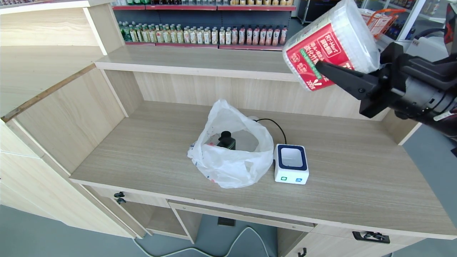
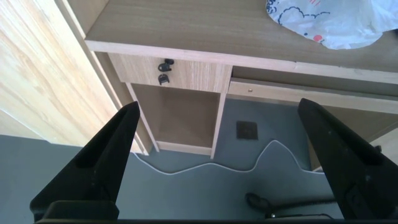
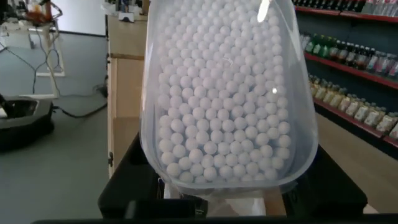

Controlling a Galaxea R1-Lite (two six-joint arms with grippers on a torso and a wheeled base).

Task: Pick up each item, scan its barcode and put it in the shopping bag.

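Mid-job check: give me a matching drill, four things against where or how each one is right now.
Things:
1. swab box
2. bag
3. scanner
4. left gripper

States:
A. open, low in front of the counter
B. on the counter, mouth open
C. held aloft, off the counter
D. white with a blue frame, beside the bag

Pairs: 1-C, 2-B, 3-D, 4-A

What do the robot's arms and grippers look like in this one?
Right gripper: matte black, long tapered fingers on a blocky black mount, then a grey cylindrical wrist with a small white label. Left gripper: two matte black wedge-shaped fingers.
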